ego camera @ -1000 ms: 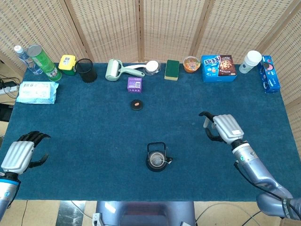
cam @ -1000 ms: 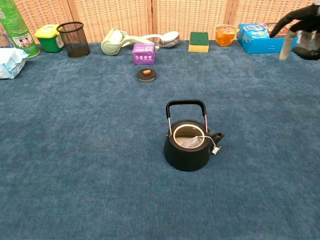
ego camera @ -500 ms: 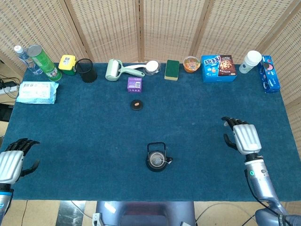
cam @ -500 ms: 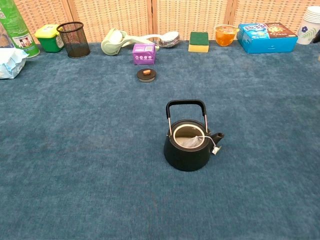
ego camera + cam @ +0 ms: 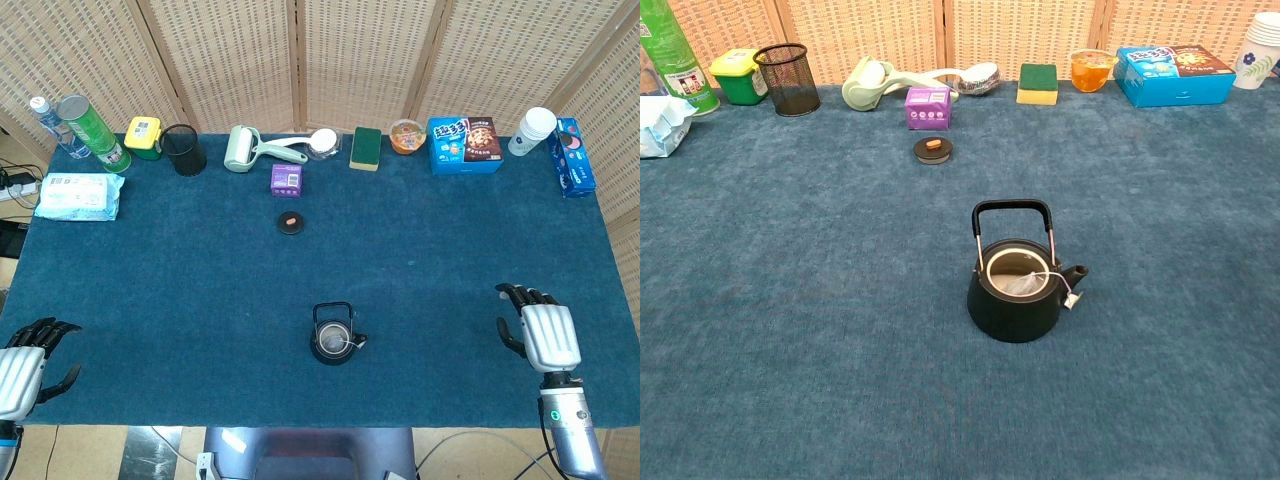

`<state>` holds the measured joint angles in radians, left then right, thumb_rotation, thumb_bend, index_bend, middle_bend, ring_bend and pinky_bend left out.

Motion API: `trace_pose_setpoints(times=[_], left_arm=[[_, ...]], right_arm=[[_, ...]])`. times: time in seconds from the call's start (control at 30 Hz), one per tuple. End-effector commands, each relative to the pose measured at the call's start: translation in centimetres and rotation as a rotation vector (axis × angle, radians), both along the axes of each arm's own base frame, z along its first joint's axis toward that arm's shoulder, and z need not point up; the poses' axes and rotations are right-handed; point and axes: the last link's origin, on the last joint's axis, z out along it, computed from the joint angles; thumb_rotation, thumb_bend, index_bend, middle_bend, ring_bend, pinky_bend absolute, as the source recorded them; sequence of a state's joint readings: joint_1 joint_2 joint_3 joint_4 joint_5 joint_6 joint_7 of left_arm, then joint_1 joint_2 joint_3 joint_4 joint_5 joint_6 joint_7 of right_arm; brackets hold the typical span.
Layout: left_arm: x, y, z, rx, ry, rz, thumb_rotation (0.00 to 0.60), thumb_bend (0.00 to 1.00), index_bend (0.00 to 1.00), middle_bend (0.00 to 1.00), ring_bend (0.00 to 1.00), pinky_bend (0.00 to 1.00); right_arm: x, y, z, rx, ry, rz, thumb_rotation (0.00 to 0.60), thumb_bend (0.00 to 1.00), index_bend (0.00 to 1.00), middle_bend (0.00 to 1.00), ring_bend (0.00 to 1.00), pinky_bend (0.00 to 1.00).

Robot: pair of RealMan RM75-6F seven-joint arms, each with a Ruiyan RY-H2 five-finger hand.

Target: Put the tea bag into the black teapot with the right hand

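The blue table [image 5: 180, 250] filled the scene. At its near right edge the right hand [image 5: 545, 337] hovered palm down, fingers loosely apart, holding nothing; the left hand [image 5: 22, 364] hovered likewise at the near left corner. The black teapot [image 5: 1015, 290] stood open at the near centre, well apart from both hands. The tea bag [image 5: 1018, 284] lay inside it, its string and tag [image 5: 1070, 299] hanging over the rim by the spout. The lid [image 5: 933, 149] lay farther back, beside a purple box [image 5: 927, 107].

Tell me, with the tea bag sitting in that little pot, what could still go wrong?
The tea bag lies inside the black teapot, but its string and tag hang outside by the spout; a passing hand might snag them and pull the bag out. The lid lies apart, so the pot stays open. Both hands rest far away, so the risk looks low.
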<state>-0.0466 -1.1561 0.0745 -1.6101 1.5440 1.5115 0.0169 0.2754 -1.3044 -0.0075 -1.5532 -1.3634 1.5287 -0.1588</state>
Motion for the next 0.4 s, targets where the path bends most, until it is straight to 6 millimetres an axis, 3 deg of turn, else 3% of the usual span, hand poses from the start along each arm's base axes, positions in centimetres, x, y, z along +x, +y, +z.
trace_pose_setpoints(times=[0.03, 0.4], left_arm=[[0.11, -0.04, -0.06, -0.001, -0.004, -0.001, 0.6, 0.37, 0.27, 0.28, 0.16, 0.18], [0.58, 0.63, -0.2, -0.009, 0.003, 0.001, 0.6, 0.37, 0.27, 0.28, 0.16, 0.18]], right_arm=[[-0.28, 0.4, 0.14, -0.003, -0.007, -0.014, 0.6, 0.45, 0.29, 0.37, 0.4, 0.44], [-0.96, 0.26, 0.84, -0.042, -0.029, -0.028, 0.6, 0.44, 0.29, 0.37, 0.4, 0.45]])
